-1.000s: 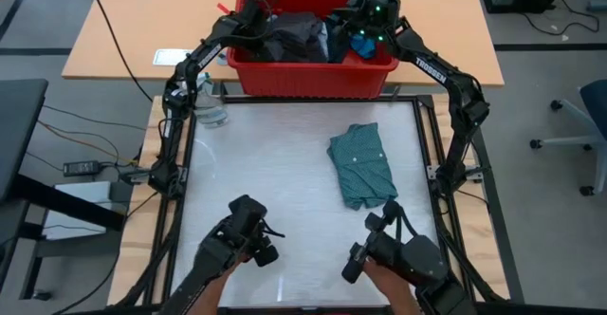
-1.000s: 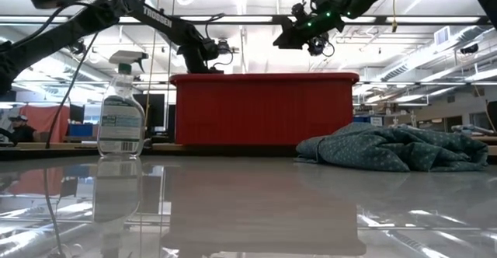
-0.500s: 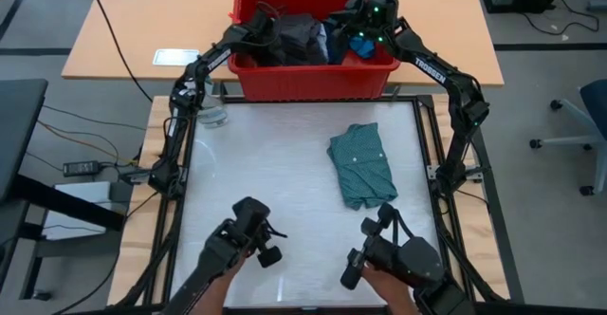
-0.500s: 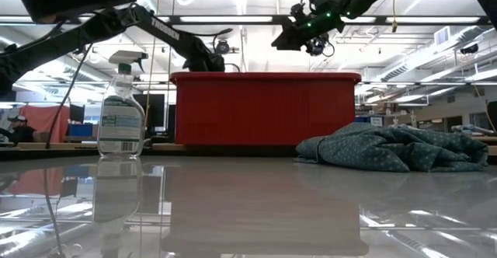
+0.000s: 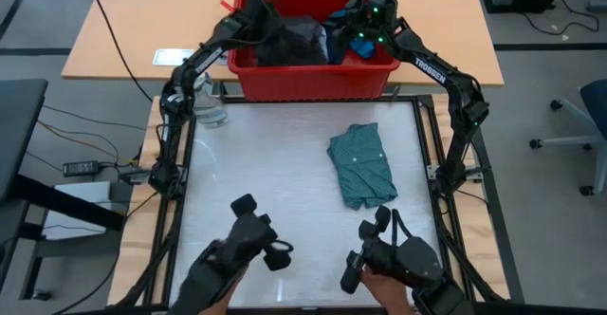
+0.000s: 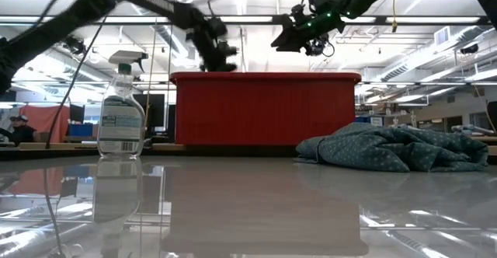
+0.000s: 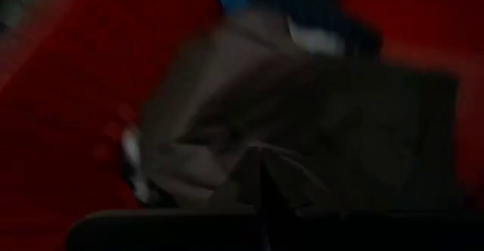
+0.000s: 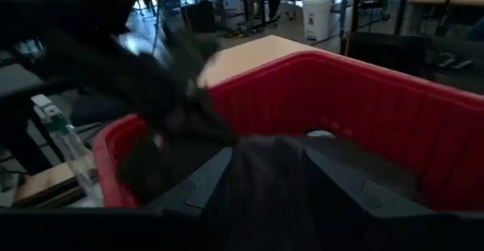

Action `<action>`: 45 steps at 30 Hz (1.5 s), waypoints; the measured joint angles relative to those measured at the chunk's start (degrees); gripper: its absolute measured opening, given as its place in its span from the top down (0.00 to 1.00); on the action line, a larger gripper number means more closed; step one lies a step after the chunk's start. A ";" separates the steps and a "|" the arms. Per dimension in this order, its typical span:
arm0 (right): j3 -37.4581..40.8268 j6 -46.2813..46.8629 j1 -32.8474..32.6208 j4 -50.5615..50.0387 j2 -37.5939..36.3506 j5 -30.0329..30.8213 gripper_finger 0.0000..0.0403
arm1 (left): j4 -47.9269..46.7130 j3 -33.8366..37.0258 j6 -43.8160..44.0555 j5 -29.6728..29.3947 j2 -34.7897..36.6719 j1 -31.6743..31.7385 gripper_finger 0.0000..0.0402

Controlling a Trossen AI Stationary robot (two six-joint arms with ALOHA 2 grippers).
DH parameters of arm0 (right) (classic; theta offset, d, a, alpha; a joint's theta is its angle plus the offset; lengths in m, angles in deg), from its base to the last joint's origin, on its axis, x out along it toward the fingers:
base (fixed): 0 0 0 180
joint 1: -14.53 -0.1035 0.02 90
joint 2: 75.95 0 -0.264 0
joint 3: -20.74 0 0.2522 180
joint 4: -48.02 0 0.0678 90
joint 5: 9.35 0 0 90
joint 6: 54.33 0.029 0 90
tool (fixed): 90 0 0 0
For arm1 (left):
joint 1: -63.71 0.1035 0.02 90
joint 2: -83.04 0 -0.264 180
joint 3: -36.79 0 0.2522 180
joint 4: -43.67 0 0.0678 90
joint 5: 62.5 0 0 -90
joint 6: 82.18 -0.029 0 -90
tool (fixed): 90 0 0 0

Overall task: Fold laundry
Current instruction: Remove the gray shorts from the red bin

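A red bin point(image 5: 313, 78) stands beyond the table's far edge. In it lie a dark grey piece point(image 5: 296, 40) and a small bright blue piece point(image 5: 360, 43). A folded teal-green shirt point(image 5: 362, 165) lies flat on the table's right half and also shows in the low view point(image 6: 396, 149). My left gripper point(image 5: 256, 13) is over the bin's left part, above its rim point(image 6: 213, 44), close to the dark grey piece point(image 7: 302, 130). My right gripper point(image 5: 368, 21) hangs open above the bin's right part point(image 6: 307, 34), with dark cloth point(image 8: 265, 175) below it. The navy dotted and whitish pieces are partly in view.
A clear spray bottle point(image 5: 211, 104) stands at the table's far left corner point(image 6: 120, 106). A person's hands hold two dark control arms point(image 5: 251, 249) point(image 5: 394, 258) over the table's near edge. The white table top point(image 5: 266, 163) lies between the shirt and the bottle.
My left gripper has dipped a little over the bin's left part and then risen quickly above the rim. My right gripper has kept still. The control arm at the near left has shifted toward the table's right.
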 joint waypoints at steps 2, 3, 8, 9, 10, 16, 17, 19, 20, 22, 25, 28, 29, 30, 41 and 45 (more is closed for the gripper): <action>0.00 0.53 -0.02 -0.03 0.00 -0.83 0.60 | 2.12 -0.02 0.02 0.04 3.22 -0.65 1.00; 0.00 0.74 -0.02 -0.05 0.00 -1.09 0.60 | 2.84 -0.02 0.02 0.04 4.85 -1.05 1.00; 0.00 3.51 -0.02 -0.03 0.00 -1.54 0.60 | 4.37 -0.10 1.81 0.20 12.37 -2.85 1.00; 0.00 4.30 -0.02 0.04 0.00 -2.66 0.60 | 4.22 -0.11 2.00 0.25 13.56 -3.33 1.00; 0.00 5.10 0.00 0.20 0.00 -4.34 0.60 | 4.06 -0.11 2.05 0.48 14.70 -3.68 1.00; 0.00 12.29 -1.10 0.30 0.00 -14.61 0.61 | 3.10 -0.11 3.93 6.65 21.84 -6.00 1.00; 0.00 13.59 -1.50 0.17 -0.01 -15.63 0.61 | 3.27 -0.11 4.50 8.38 23.16 -6.39 1.00; 0.00 15.52 -2.43 -0.42 -0.06 -16.81 0.62 | 3.32 -0.11 5.27 12.20 25.99 -7.36 1.00; 0.00 16.34 -2.98 -0.91 -0.15 -16.74 0.64 | 3.52 -0.11 5.68 13.77 27.30 -7.90 1.00; 0.02 16.60 -4.42 -2.89 -0.68 -14.78 0.67 | 3.83 -0.11 6.10 16.30 29.87 -9.09 1.00; 0.04 13.48 -6.82 -6.14 -2.51 -10.52 0.74 | 4.10 -0.17 6.10 19.30 32.98 -11.09 1.00; 0.04 10.80 -9.50 -9.13 -5.32 -5.66 0.82 | 3.76 -0.17 8.13 24.61 35.13 -13.25 1.00; 0.04 9.80 -10.41 -10.00 -6.23 -3.96 0.84 | 3.59 -0.17 9.51 27.00 35.70 -14.02 1.00; 0.04 8.57 -11.30 -10.72 -7.20 -2.03 0.86 | 3.10 -0.17 11.20 29.72 36.27 -14.82 1.00; 0.02 1.32 -15.76 -27.19 -15.52 -3.60 0.98 | -23.64 -0.17 31.85 28.91 36.02 -29.53 1.00; 0.02 1.05 -17.71 -41.04 -17.96 -2.79 0.98 | -33.70 -0.11 43.94 19.38 32.09 -38.65 1.00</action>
